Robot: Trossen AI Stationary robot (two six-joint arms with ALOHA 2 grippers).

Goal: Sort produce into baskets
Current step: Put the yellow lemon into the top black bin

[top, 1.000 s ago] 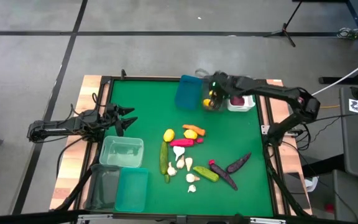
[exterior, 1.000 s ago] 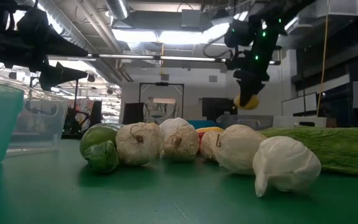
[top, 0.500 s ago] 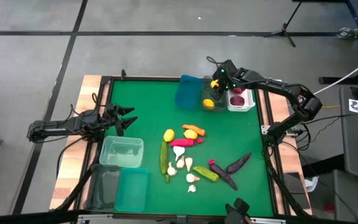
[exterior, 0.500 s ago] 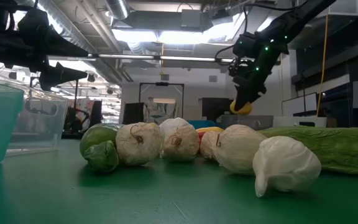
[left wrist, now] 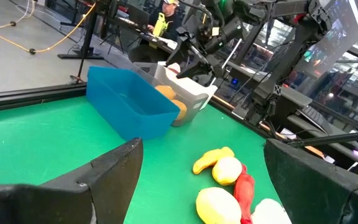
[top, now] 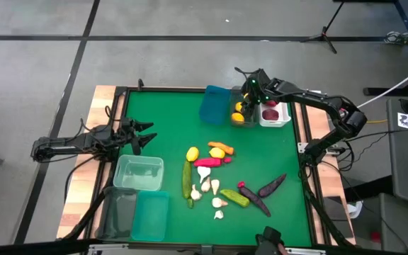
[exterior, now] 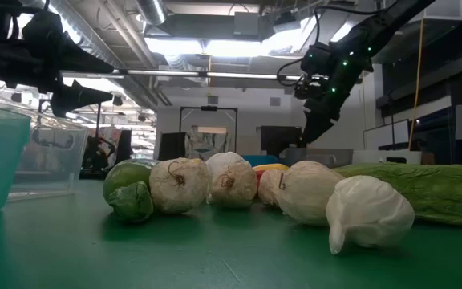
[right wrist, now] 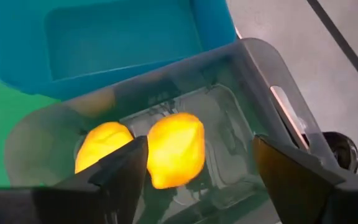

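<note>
My right gripper hangs open over the grey-clear basket at the far right of the table, fingers slanting down, nothing between them. Two yellow lemons lie on that basket's floor below the fingers. The blue basket stands to its left. To its right, the white basket holds red apples. The remaining produce lies in a loose pile mid-table. My left gripper waits open at the table's left edge.
The pile holds lemons, a carrot, a pink pepper, cucumbers, garlic and eggplants. A pale clear basket, a dark clear basket and a teal basket stand at the near left.
My right gripper has carried a lemon toward the far right corner, tipped further down and sunk a little over the grey-clear basket. It has then opened and let go. The lemon has dropped into the basket beside the other one.
</note>
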